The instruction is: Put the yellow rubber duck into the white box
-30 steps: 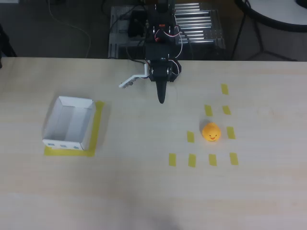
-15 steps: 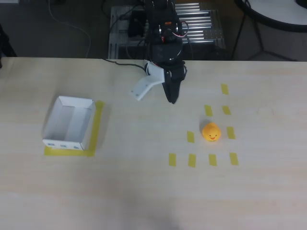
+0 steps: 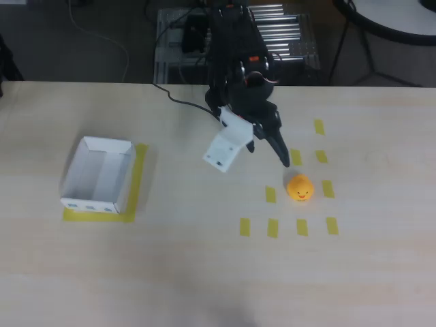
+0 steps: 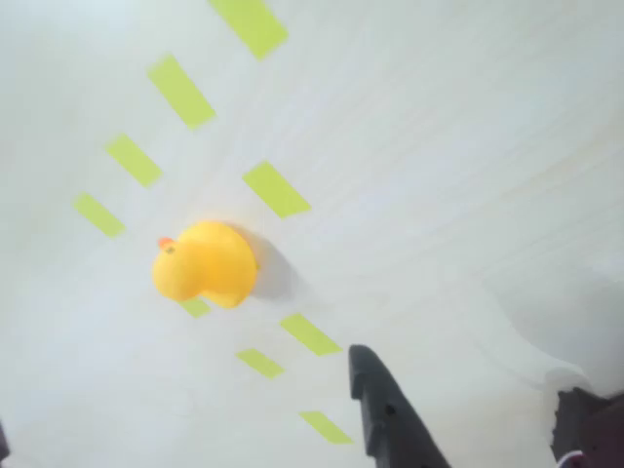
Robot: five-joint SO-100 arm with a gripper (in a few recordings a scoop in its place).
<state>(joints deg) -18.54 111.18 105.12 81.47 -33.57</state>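
The yellow rubber duck (image 3: 300, 188) stands on the light wooden table, ringed by short yellow tape strips. My gripper (image 3: 253, 158) hovers just up and left of it, open wide: one black fingertip (image 3: 284, 161) points down at the duck and the other is spread to the left. The wrist view has the duck (image 4: 207, 263) lying ahead on the table, apart from my gripper (image 4: 478, 429), with nothing between the fingers. The white box (image 3: 88, 203) sits far left on a yellow tape mat, holding nothing.
Several yellow tape strips (image 3: 272, 227) surround the duck. The arm's base and cables (image 3: 231, 41) stand at the table's far edge. Bare tabletop lies between the duck and the box.
The arm has swung right and reached out toward the duck. Its black fingers have opened; one tip now sits close above the duck.
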